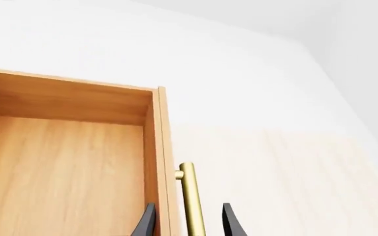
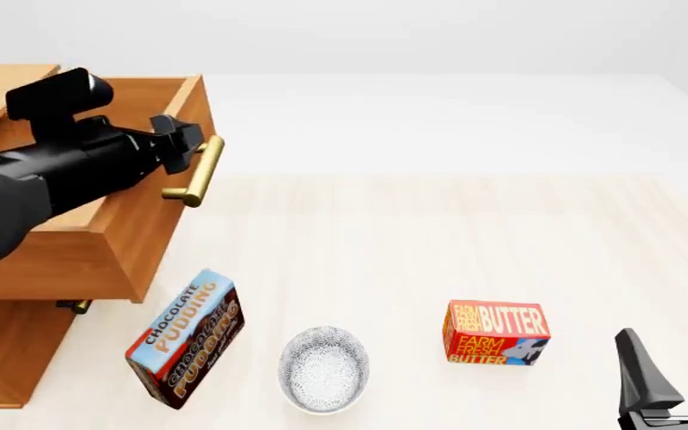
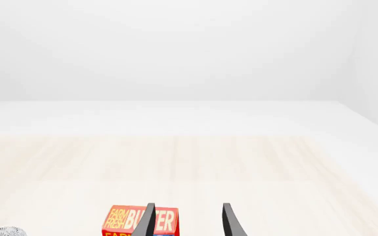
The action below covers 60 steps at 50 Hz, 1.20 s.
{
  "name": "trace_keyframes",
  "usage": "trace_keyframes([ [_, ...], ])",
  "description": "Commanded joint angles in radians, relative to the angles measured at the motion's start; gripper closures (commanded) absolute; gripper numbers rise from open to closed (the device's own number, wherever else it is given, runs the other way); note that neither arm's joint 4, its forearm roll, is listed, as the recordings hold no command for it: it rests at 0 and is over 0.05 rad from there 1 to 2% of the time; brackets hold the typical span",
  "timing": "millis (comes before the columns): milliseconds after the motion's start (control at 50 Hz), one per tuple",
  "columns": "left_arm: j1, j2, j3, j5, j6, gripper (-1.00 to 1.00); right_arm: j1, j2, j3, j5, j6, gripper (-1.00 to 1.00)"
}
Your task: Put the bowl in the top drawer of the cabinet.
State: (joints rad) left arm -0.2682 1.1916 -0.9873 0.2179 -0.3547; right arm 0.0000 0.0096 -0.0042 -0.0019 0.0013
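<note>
Left wrist view: the top drawer (image 1: 64,162) stands pulled out, its near part cut off; the left gripper (image 1: 189,221) is spread either side of the brass handle (image 1: 190,196), fingers not touching it. Front view: that arm hides part of the drawer on the cabinet (image 2: 10,349); the bowl (image 2: 323,368) rests on the tabletop (image 2: 440,242) between pudding box (image 2: 185,338) and butter box (image 2: 496,332). Right wrist view: the right gripper (image 3: 189,221) is spread wide, holding nothing, with the bowl barely showing at the edge.
</note>
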Motion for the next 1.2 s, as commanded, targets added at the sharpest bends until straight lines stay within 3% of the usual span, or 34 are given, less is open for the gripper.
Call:
trace_keyframes([
  [20, -0.05, -0.001, -0.007, 0.012, 0.037, -1.0, 0.0, 0.0, 0.0, 0.0, 0.0, -1.0],
  [460, -0.133, -0.027, -0.024, 0.02, 0.067, -1.0, 0.0, 0.0, 0.0, 0.0, 0.0, -1.0],
  [1200, -0.106, -0.174, -0.119, 0.137, 0.125, -1.0, 0.0, 0.0, 0.0, 0.0, 0.0, -1.0],
])
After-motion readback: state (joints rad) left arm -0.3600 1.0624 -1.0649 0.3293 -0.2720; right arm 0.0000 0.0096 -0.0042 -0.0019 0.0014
